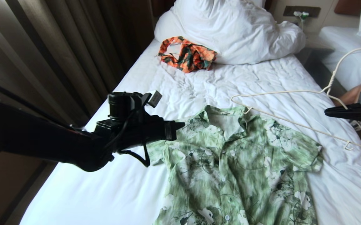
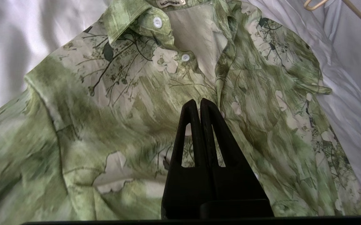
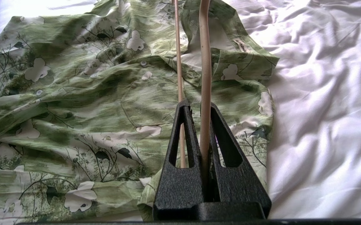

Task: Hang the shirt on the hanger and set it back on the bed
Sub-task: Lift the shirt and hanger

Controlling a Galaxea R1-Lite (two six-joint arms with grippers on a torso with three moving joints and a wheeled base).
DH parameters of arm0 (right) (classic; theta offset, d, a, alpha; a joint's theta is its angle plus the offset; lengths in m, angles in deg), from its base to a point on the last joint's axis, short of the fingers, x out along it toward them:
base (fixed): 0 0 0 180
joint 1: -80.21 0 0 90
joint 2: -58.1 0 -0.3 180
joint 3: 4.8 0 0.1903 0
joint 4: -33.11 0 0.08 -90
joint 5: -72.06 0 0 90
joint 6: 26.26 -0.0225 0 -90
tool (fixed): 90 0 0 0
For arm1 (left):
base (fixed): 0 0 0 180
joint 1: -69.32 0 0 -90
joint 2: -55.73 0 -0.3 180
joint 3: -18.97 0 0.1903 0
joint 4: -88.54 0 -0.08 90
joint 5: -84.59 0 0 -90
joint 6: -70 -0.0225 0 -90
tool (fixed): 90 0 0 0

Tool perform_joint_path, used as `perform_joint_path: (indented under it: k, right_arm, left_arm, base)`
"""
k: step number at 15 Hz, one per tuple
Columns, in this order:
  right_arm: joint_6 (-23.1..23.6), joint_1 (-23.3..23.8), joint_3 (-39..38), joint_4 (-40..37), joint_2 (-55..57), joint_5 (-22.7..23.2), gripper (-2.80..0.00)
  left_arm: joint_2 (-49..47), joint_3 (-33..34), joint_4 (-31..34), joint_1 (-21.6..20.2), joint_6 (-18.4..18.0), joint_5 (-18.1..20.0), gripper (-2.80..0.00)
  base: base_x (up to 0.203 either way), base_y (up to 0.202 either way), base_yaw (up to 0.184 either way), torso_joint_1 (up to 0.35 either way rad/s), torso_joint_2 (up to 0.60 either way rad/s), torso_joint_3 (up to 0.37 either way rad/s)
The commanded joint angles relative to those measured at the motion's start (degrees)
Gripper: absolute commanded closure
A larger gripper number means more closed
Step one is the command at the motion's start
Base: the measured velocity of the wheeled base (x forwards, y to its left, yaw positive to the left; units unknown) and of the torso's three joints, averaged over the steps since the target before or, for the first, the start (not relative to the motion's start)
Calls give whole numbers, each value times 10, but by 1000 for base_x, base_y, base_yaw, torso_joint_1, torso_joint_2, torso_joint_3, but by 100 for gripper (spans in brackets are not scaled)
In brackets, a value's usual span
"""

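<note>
Two grippers: the right gripper (image 3: 200, 107) jaws pinch the thin cream wire hanger (image 1: 293, 107); the left gripper (image 2: 200, 103) jaws are shut, empty, above the green flowery shirt (image 1: 233, 165) lying flat on the white-sheeted bed (image 1: 180, 93). Slide one hanger end gently into the collar.

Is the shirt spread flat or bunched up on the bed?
Spread flat. The shirt lies face up on the bed, collar open, both short sleeves out to the sides, lower buttons done up.

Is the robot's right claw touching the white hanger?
Touching. The right wrist view shows the right gripper shut on the hanger, whose thin rod runs out from between its fingers above the shirt.
</note>
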Motion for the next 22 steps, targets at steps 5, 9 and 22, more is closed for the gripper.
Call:
perform_joint_path:
  k: [5, 9, 22]
  right_arm:
    - [6, 27, 0, -2, 1, 18, 0]
    - [6, 34, 0, -1, 4, 18, 0]
    - [5, 48, 1, 22, 15, 19, 0]
  left_arm:
    - [-165, -150, -1, 17, -24, -30, 0]
    - [-215, -224, 2, 23, -30, -46, 0]
    - [-319, -418, 82, 51, -39, -110, -280]
  base:
    - [0, 0, 0, 0, 0, 0]
    - [0, 0, 0, 0, 0, 0]
    - [0, 0, 0, 0, 0, 0]
